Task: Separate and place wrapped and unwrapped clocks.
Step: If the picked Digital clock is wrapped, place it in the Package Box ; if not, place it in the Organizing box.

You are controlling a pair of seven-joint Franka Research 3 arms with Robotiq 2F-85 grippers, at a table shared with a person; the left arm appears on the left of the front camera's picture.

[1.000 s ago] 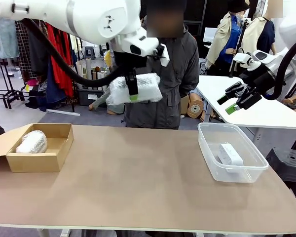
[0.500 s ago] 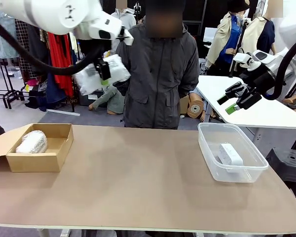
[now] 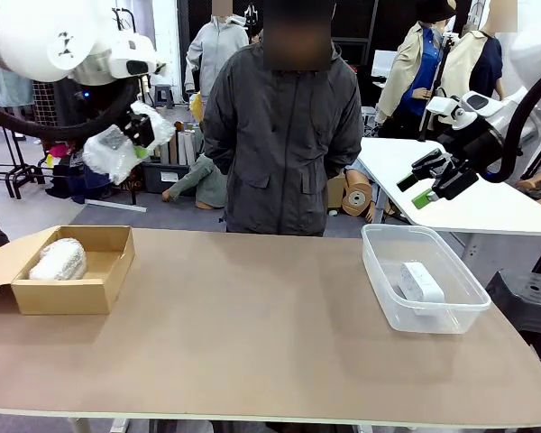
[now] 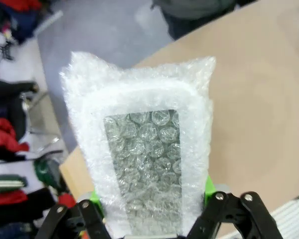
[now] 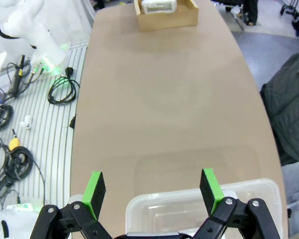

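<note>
High at the left, my left gripper is shut on a flat rectangular wrapped clock in bubble wrap. In the left wrist view that wrapped clock sits upright between the green pads of my left gripper. A rounder wrapped clock lies in the cardboard box at the table's left. The bare white clock rests in the clear plastic bin at the right. Above and beyond that bin hangs my right gripper, open and empty; its own view shows my right gripper over the bin's rim.
A person in a dark grey jacket stands at the far edge, hands down. The brown tabletop stretches between box and bin. The cardboard box shows far off in the right wrist view. A white table stands behind at the right.
My left arm has swung left with the wrapped clock, from in front of the person to high over the table's left side. The right arm has stayed still.
</note>
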